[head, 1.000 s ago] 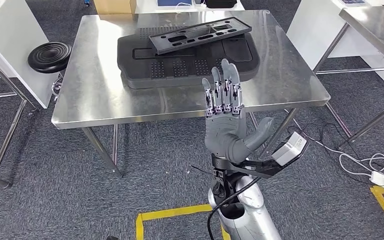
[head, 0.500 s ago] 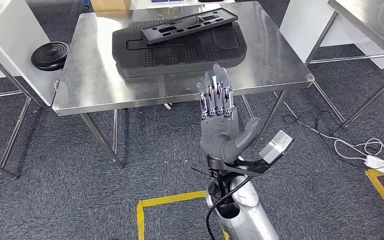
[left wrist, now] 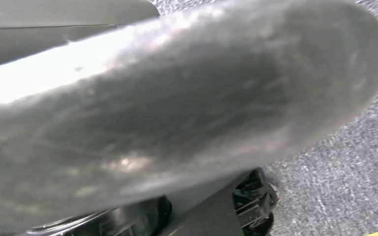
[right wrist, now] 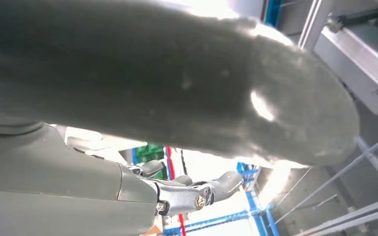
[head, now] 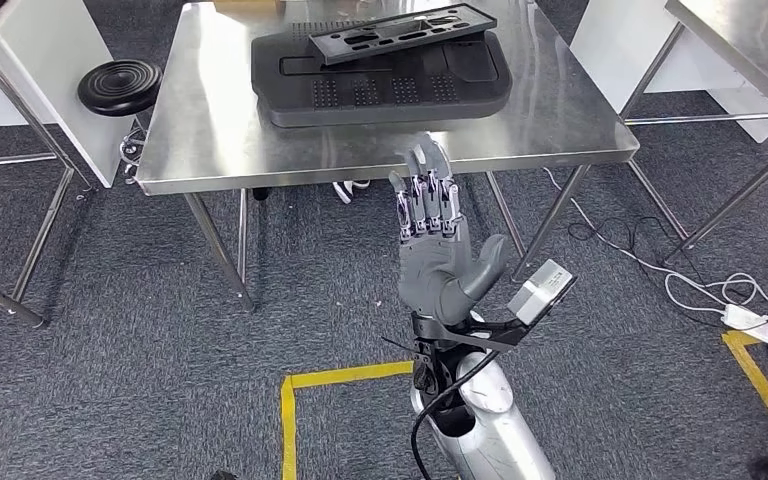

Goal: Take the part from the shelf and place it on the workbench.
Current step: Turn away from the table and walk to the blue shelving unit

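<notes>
Counter (head: 260, 160) is the landmark: a steel-topped bench seen from above in the head view, carrying a broad dark moulded tray (head: 390, 95) toward its far side. On that tray lies the part (head: 410, 33), a long flat black panel with cut-outs, its long axis running roughly along the counter's width and tilted slightly, the right end farther away.

Right hand (head: 438, 250) is raised in front of the counter's near edge, palm toward the camera, fingers (head: 422, 195) straight and spread, thumb out to the side; it grasps nothing. The fingertips overlap the near edge in the picture, but the hand appears to stand short of the counter, not over it. The part lies beyond the hand and a little to its side, across the tray, well apart from it.

By this reading the part already rests on the counter's load, so the placing looks done and the empty hand is clear of it.

Left hand's state I cannot tell: its wrist view is mostly a blurred grey surface with carpet behind.

A black round stool (head: 120, 87) stands just beside the counter's left end.
</notes>
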Controlling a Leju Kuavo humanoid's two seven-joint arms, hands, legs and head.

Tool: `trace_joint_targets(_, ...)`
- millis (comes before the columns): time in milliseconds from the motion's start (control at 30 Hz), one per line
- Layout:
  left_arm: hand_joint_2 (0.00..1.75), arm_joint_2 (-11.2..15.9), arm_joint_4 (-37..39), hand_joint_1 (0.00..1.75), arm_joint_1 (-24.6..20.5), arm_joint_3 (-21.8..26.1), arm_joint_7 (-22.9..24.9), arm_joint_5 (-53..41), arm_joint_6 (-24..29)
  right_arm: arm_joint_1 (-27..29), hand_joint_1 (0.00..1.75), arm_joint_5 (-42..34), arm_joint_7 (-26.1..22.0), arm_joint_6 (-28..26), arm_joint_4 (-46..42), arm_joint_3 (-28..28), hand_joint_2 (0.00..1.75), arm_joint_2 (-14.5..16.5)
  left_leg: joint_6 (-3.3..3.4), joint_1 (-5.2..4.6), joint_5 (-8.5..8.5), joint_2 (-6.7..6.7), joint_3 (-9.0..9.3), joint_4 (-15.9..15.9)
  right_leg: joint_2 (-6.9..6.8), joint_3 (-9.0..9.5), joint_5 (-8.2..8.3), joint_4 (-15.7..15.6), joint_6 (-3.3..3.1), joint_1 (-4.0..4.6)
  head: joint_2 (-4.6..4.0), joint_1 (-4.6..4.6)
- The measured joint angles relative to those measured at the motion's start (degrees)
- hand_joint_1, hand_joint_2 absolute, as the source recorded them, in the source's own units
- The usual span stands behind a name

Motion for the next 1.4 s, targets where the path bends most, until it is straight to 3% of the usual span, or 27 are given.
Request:
trace_joint_targets(33,0.0,0.02,0.0,0.0,0.01,0.0,-0.02,0.0,0.06,-0.01,0.0,0.21,0.02,-0.35,0.14,0.0,0.0,-0.09,0.09,-0.05,0.69,0.06,-0.88,0.0,0.01,-0.68,-1.63,3.43,-0.1,0.0,-0.01,-0.01)
trace_joint_targets(100,0.0,0.04,0.0,0.0,0.03,0.0,-0.08,-0.03,0.26,0.0,0.0,0.49,0.05,-0.98,0.5,-0.01,0.0,-0.25,0.06,-0.15,2.17,0.21,-2.76,0.01,0.04,0.04,-1.85,6.42,0.45,0.03,0.0,-0.02)
trace_joint_targets(167,0.0,0.04,0.0,0.0,0.03,0.0,-0.15,-0.06,0.43,-0.05,0.0,0.64,0.08,-1.4,0.86,-0.01,0.0,-0.32,-0.13,-0.19,3.75,0.25,-4.54,0.02,0.04,4.72,0.28,1.99,1.0,0.19,0.0,-0.02)
trace_joint_targets(233,0.0,0.03,0.0,0.0,0.07,0.01,-0.23,-0.09,0.49,-0.21,0.0,0.95,0.15,-1.88,1.13,-0.01,0.0,-0.21,-0.6,-0.18,5.29,0.22,-5.61,-0.13,-0.01,11.18,-0.05,-6.41,0.35,0.65,-0.01,-0.12)
trace_joint_targets(300,0.0,0.03,0.0,0.0,0.16,0.01,-0.33,-0.13,0.5,-0.35,0.0,1.32,0.21,-2.35,1.36,-0.01,0.0,-0.09,-1.35,-0.05,6.87,0.29,-5.65,-0.9,0.1,13.86,-1.03,-11.2,-0.43,1.09,-0.01,-0.08)
trace_joint_targets(400,0.0,0.09,0.02,0.0,0.3,0.03,-0.38,-0.18,0.5,-0.27,0.0,1.46,0.22,-2.6,1.83,-0.02,0.0,-0.11,-2.52,0.12,8.81,0.34,-5.57,-2.74,0.27,12.42,1.0,-11.92,-1.13,0.87,-0.02,0.18)
trace_joint_targets(433,0.0,0.15,0.03,0.0,0.39,0.03,-0.39,-0.2,0.5,-0.22,0.0,1.5,0.23,-2.66,2.02,-0.02,0.0,-0.08,-2.77,0.12,7.4,0.3,-5.91,-2.28,0.25,11.66,1.97,-12.09,-1.46,0.63,-0.02,0.12)
trace_joint_targets(467,0.0,0.21,0.03,0.0,0.49,0.04,-0.39,-0.22,0.5,-0.2,0.0,1.7,0.24,-2.83,2.21,-0.02,0.0,-0.03,-2.97,0.14,4.59,0.27,-6.42,-0.58,0.23,10.93,2.95,-12.22,-1.8,0.36,-0.01,-0.05)
trace_joint_targets(533,0.0,0.33,0.03,0.0,0.56,0.04,-0.38,-0.31,0.5,-0.18,0.0,2.72,0.29,-3.8,2.71,-0.02,0.0,0.04,-3.32,0.2,-2.55,0.26,-7.47,6.42,0.2,9.11,4.71,-12.14,-2.3,0.3,-0.01,-0.32)
trace_joint_targets(567,0.0,0.38,0.02,0.0,0.58,0.04,-0.35,-0.38,0.49,-0.13,0.0,3.39,0.38,-4.46,3.09,-0.02,0.0,0.03,-3.5,0.23,-4.4,0.26,-7.64,10.3,0.16,8.16,5.57,-12.07,-2.39,0.36,-0.01,-0.41)
trace_joint_targets(600,0.0,0.42,0.02,0.0,0.57,0.04,-0.31,-0.46,0.49,-0.05,0.0,3.99,0.52,-5.07,3.62,-0.03,0.0,0.02,-3.67,0.26,-4.57,0.27,-7.28,13.22,0.11,7.0,6.42,-11.98,-2.33,0.41,-0.01,-0.4)
trace_joint_targets(633,0.0,0.46,0.02,0.0,0.56,0.04,-0.25,-0.53,0.49,0.05,0.0,4.41,0.69,-5.53,4.28,-0.03,0.0,0.01,-3.79,0.32,-3.44,0.27,-6.18,14.51,0.06,5.84,7.2,-11.83,-2.19,0.41,-0.01,-0.43)
trace_joint_targets(700,0.0,0.52,0.02,0.0,0.43,0.04,-0.14,-0.62,0.48,0.21,0.0,5.03,1.04,-6.14,5.97,-0.05,0.0,0.04,-4.04,0.53,-1.64,0.24,-1.28,10.99,0.03,3.7,8.48,-11.24,-1.7,0.32,-0.01,-0.43)
trace_joint_targets(767,0.0,0.51,0.0,0.0,0.14,0.04,-0.11,-0.67,0.48,0.4,0.0,5.57,1.2,-6.57,7.77,-0.15,0.0,0.19,-3.97,0.44,-3.84,-0.04,4.59,3.34,0.02,2.19,9.41,-10.38,-0.94,0.47,-0.01,-0.36)
trace_joint_targets(800,0.0,0.5,-0.01,0.0,0.02,0.05,-0.11,-0.67,0.49,0.51,0.0,5.81,1.25,-6.81,8.74,-0.22,0.0,0.28,-3.67,0.27,-5.26,-0.21,6.2,0.63,-0.01,1.81,9.86,-10.15,-0.54,0.55,-0.02,-0.31)
trace_joint_targets(833,0.0,0.5,-0.02,0.0,-0.02,0.05,-0.11,-0.68,0.5,0.67,0.0,6.02,1.38,-7.12,9.87,-0.32,0.0,0.36,-3.11,-0.03,-5.7,-0.34,6.82,-0.64,-0.04,1.63,10.38,-10.18,-0.17,0.56,-0.01,-0.23)
trace_joint_targets(900,0.0,0.54,-0.01,0.0,0.07,0.08,-0.07,-0.67,0.55,1.26,0.0,6.6,1.79,-8.18,12.64,-0.72,0.0,0.42,-1.61,-0.2,-4.69,-0.14,5.77,-0.98,-0.04,1.27,10.98,-10.3,0.49,0.43,-0.01,-0.23)
trace_joint_targets(967,0.0,0.61,0.01,0.0,0.14,0.14,-0.04,-0.63,0.66,2.26,0.0,7.63,2.02,-9.76,15.78,-1.54,0.0,0.41,-0.36,-0.15,-3.09,0.13,4.13,-1.29,0.09,-0.02,7.89,-7.92,0.28,0.36,-0.02,-0.12)
trace_joint_targets(1033,0.0,0.68,0.0,0.0,0.18,0.33,-0.08,-0.58,0.77,3.19,0.0,9.02,1.75,-11.58,19.52,-2.67,0.0,0.34,0.06,-0.21,-1.33,0.16,2.02,-1.28,0.18,-1.71,1.88,-1.64,-0.6,0.31,-0.02,0.08)
trace_joint_targets(1067,0.0,0.7,0.0,0.0,0.25,0.47,-0.11,-0.57,0.81,3.6,0.0,9.63,1.43,-12.41,21.59,-3.31,0.0,0.26,0.07,-0.26,-0.39,0.21,0.78,-1.25,0.19,-2.16,-0.19,1.99,-0.7,0.32,-0.02,0.09)
trace_joint_targets(1100,0.0,0.69,0.0,0.0,0.35,0.64,-0.15,-0.55,0.86,4.01,0.0,10.06,0.98,-13.13,23.81,-4.01,0.0,0.14,0.06,-0.32,0.54,0.27,-0.42,-1.21,0.21,-1.95,-0.8,4.83,-0.43,0.36,-0.02,0.08)
trace_joint_targets(1133,0.0,0.69,0.0,0.0,0.46,0.81,-0.2,-0.52,0.92,4.45,0.0,10.32,0.51,-13.8,25.95,-4.79,0.0,0.01,0.04,-0.38,1.45,0.35,-1.61,-1.18,0.21,-1.03,-0.16,6.35,0.09,0.45,-0.02,0.08)
trace_joint_targets(1200,0.0,0.67,0.0,0.0,0.64,1.16,-0.34,-0.44,1.02,5.35,0.0,10.53,-0.31,-15.48,30.01,-6.87,0.0,-0.1,-0.1,-0.46,3.22,0.44,-3.65,-1.16,0.21,3.84,2.31,3.56,0.74,0.8,-0.01,0.07)
trace_joint_targets(1267,0.0,0.61,0.0,0.0,0.82,1.4,-0.55,-0.3,1.09,5.87,0.0,10.62,-0.84,-17.5,33.2,-9.35,0.0,-0.02,-0.47,-0.54,4.77,0.47,-4.77,-1.12,0.12,11.5,1.09,-5.89,-0.28,1.36,-0.01,0.04)
trace_joint_targets(1300,0.0,0.58,0.0,0.0,0.9,1.48,-0.67,-0.23,1.1,5.97,0.0,10.69,-1.09,-18.35,34.78,-10.63,0.0,0.01,-0.77,-0.52,5.54,0.54,-4.84,-1.34,0.08,14.15,-0.12,-9.83,-0.89,1.62,-0.01,-0.04)
trace_joint_targets(1333,0.0,0.56,0.01,0.0,0.98,1.54,-0.75,-0.15,1.14,6.02,0.0,10.81,-1.43,-19.09,36.46,-12.02,0.0,-0.03,-1.13,-0.44,6.35,0.65,-4.74,-1.74,0.04,15.67,-1.06,-12.52,-1.43,1.85,-0.01,-0.07)
trace_joint_targets(1400,0.0,0.58,0.03,0.0,1.21,1.74,-0.86,-0.09,1.24,6.3,0.0,11.28,-2.34,-19.85,40.41,-15.01,0.0,-0.25,-1.89,-0.29,7.79,0.77,-4.53,-2.96,0.0,15.26,-0.08,-13.46,-1.92,1.71,-0.01,-0.12)
